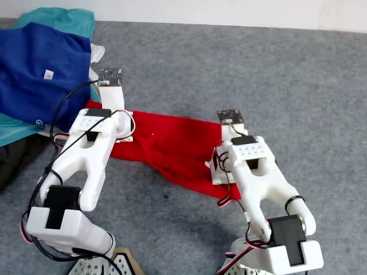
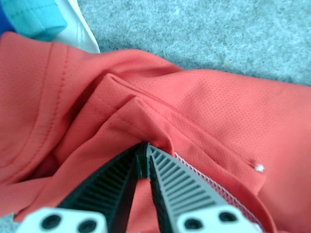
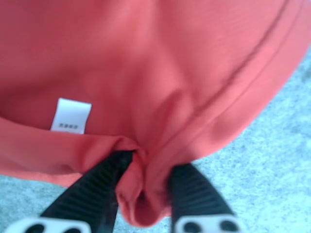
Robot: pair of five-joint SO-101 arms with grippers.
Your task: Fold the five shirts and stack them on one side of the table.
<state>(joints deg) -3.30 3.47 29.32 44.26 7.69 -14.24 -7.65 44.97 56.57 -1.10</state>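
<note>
red shirt [image 1: 172, 143]: partly under left arm [image 1: 92, 149], right arm [image 1: 255, 172] | blue shirt [image 1: 34, 69]: cut by edge

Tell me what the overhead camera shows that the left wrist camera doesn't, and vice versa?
From above: the left arm and right arm, the whole red shirt spread between them, and a blue shirt at the table's far corner. From the left wrist: the left tool shut on a raised fold of the red shirt, plus the fabric's mesh weave and seams. Shared: the red shirt, a teal shirt, a bit of white cloth beside it, and the grey table.
</note>
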